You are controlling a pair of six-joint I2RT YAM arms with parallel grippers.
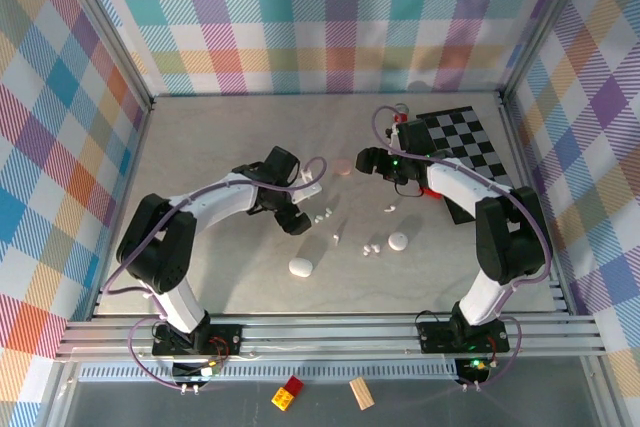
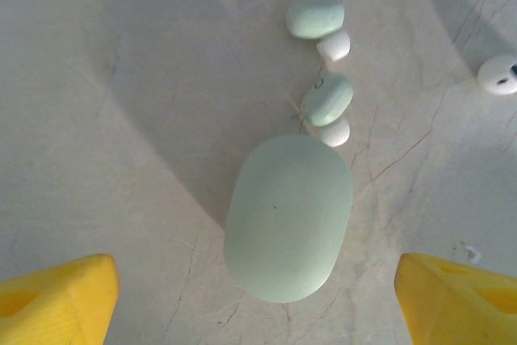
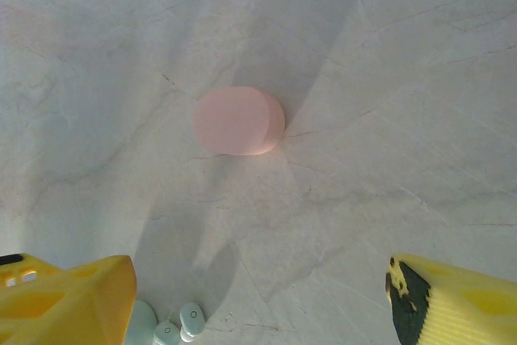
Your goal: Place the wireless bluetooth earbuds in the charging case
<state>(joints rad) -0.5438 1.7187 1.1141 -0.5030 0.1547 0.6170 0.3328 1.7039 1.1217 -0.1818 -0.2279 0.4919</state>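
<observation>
Left jaws: were closing, still wide, empty, over green case (image 2: pixel 288 216)
Right jaws: stood wide, empty, facing pink case (image 3: pixel 238 121)
Green earbuds (image 2: pixel 327 99): lay beside green case

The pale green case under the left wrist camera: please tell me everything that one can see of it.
The green case is a smooth, matte, egg-shaped pebble, plastic as it looks; no seam or lid line shows. It lies flat on the pale veined table, between the yellow fingers of the open left tool, which stand clear of it. The white tip of the nearer green earbud lies at its far edge; whether they touch is unclear.
</observation>
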